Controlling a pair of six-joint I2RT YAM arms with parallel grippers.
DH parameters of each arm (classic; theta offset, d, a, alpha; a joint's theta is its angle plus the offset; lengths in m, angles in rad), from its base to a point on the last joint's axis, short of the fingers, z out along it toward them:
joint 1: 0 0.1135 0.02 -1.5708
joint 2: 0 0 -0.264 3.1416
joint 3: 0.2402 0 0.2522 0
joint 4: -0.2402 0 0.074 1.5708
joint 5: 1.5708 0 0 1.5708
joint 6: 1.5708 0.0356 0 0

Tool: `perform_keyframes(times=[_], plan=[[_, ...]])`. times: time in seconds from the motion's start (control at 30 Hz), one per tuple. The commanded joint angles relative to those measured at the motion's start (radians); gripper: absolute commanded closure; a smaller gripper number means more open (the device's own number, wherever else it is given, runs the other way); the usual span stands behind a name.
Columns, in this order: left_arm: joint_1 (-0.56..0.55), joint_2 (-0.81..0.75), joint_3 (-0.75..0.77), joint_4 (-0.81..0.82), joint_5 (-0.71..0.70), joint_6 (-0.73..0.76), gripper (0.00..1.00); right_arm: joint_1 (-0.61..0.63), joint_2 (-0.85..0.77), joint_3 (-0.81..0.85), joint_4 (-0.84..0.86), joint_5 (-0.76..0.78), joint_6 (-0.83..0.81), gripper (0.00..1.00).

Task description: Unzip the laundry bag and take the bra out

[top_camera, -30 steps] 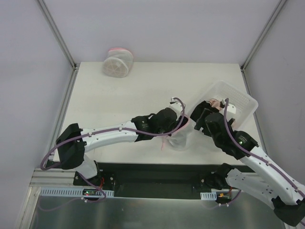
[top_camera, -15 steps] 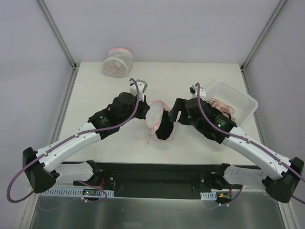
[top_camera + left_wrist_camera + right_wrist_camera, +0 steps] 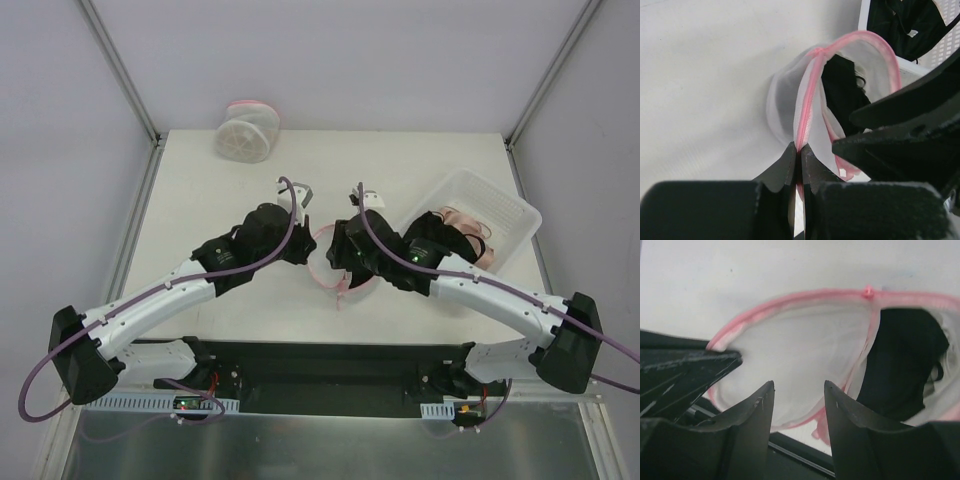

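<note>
The laundry bag (image 3: 322, 268) lies mid-table between my two grippers, floppy white mesh (image 3: 785, 97) with a pink zipper rim (image 3: 790, 300). My left gripper (image 3: 800, 146) is shut on that rim, pinching the pink zipper band; from above the left gripper (image 3: 306, 246) sits at the bag's left side. My right gripper (image 3: 799, 385) is open, its jaws spread just before the bag's mouth and touching nothing; from above the right gripper (image 3: 341, 258) is at the bag's right side. A black garment (image 3: 905, 365) shows inside the bag. The bra is visible in the basket.
A white plastic basket (image 3: 512, 205) at the right holds a black garment (image 3: 440, 232) and a beige-pink bra (image 3: 468, 218). A firmer drum-shaped mesh bag (image 3: 246, 130) stands at the back left. The table's front edge lies close below the bag.
The right gripper has moved left to the bag's mouth and its jaws have narrowed. The left gripper has shifted left, still pinching the pink rim. The bag's black garment is now partly covered from above.
</note>
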Motion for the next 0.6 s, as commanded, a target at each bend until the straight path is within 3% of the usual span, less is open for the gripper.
perform_keyframes(times=[0.0, 0.4, 0.57], plan=[[0.001, -0.035, -0.015, 0.006, 0.0, -0.024, 1.0, -0.041, 0.062, 0.049, 0.002, 0.106, -0.02, 0.52], [0.001, -0.085, -0.036, -0.004, -0.033, -0.038, 1.0, -0.121, 0.14, 0.08, -0.166, 0.23, -0.017, 0.5], [0.003, -0.084, -0.027, -0.004, -0.031, -0.037, 1.0, -0.13, 0.215, 0.08, -0.173, 0.206, -0.03, 0.42]])
